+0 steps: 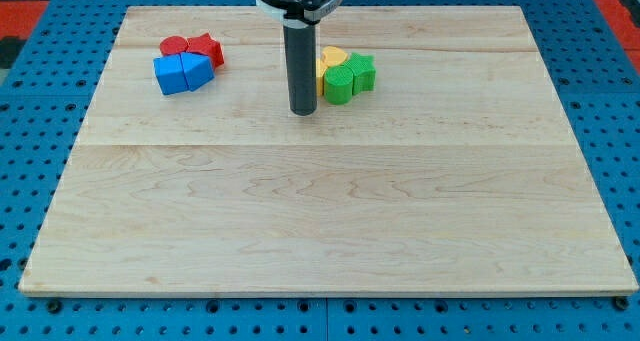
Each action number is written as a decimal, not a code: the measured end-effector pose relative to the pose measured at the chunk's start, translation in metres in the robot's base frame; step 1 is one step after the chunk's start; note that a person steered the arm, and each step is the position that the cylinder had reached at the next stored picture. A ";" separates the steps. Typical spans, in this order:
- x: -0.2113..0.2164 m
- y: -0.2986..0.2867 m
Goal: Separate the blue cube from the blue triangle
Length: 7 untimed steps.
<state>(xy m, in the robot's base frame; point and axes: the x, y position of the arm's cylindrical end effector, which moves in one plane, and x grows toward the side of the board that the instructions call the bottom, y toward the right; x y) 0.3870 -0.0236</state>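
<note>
The blue cube (170,75) and the blue triangle (199,70) sit touching side by side at the board's upper left, cube on the left. My tip (303,112) rests on the board near the top centre, well to the right of both blue blocks and not touching them. It stands just left of and below the green and yellow cluster.
A red cylinder (174,47) and a red star (206,47) lie right behind the blue blocks. A yellow block (331,58), a green cylinder (339,83) and a green star (362,70) cluster beside the rod. The wooden board (320,231) lies on a blue pegboard.
</note>
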 end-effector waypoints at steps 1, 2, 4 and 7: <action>-0.001 -0.004; 0.005 -0.005; -0.032 -0.049; -0.057 -0.119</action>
<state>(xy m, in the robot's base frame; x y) 0.3300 -0.1429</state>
